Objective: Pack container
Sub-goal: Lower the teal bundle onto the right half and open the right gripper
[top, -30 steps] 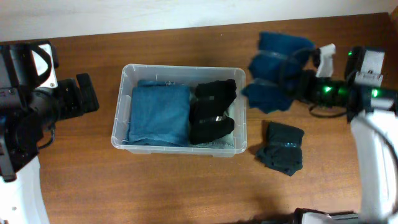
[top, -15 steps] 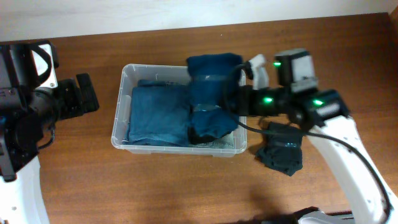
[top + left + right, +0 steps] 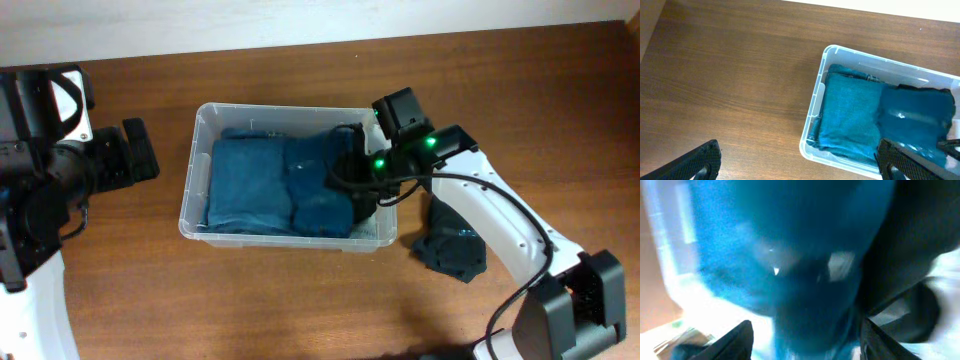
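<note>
The clear plastic container (image 3: pixel 190 195) sits mid-table, holding a lighter blue folded cloth (image 3: pixel 245 185) on its left side. My right gripper (image 3: pixel 352 182) reaches down into its right half, shut on a dark blue folded cloth (image 3: pixel 318 185) that now lies beside the lighter one and over a black garment (image 3: pixel 910 240). In the right wrist view the dark blue cloth (image 3: pixel 805 255) fills the space between the fingers of the gripper (image 3: pixel 805 340). My left gripper (image 3: pixel 797 162) is open and empty over bare table, left of the container (image 3: pixel 812 117).
A dark teal folded cloth (image 3: pixel 455 240) lies on the table just right of the container, under my right arm. The table's far edge meets a white wall behind the container.
My right gripper has carried the dark blue cloth from the right side of the table over the container and lowered it inside, covering the black garment. The left arm has not moved.
</note>
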Robot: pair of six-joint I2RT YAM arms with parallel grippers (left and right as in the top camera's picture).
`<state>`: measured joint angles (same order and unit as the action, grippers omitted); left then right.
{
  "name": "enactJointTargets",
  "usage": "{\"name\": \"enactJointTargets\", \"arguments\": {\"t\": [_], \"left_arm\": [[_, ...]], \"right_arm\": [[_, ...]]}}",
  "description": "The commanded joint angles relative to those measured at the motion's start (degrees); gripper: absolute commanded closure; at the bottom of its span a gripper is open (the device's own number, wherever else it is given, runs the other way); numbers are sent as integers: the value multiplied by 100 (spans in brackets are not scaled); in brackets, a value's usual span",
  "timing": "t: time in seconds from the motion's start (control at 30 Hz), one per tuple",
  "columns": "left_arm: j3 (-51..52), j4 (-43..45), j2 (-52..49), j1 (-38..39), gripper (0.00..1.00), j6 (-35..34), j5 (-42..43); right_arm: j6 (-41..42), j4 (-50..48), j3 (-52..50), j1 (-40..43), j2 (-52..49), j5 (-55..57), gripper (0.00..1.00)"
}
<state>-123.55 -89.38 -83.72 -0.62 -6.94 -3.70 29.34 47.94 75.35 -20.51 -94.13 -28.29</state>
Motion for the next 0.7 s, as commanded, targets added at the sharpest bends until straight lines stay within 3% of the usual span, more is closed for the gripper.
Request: {"name": "enactJointTargets", "arguments": {"t": [0.0, 0.1, 0.2, 0.4, 0.67], "left_arm": [[-61, 13, 50, -28, 1, 11, -66], [-61, 13, 48, -28, 1, 11, -63], [-61, 13, 50, -28, 1, 11, -63], [-61, 13, 50, -28, 1, 13, -63], [-61, 13, 50, -28, 1, 13, -66]], "right_arm": [[-214, 179, -2, -31, 181, 1661, 39], [-461, 293, 74, -33, 562, 2214, 39], [-553, 280, 238, -76, 1014, 2210, 45], [-483, -50, 374, -376, 1530, 2122, 79], [-485, -409, 369, -876, 411, 2299, 85]]}}
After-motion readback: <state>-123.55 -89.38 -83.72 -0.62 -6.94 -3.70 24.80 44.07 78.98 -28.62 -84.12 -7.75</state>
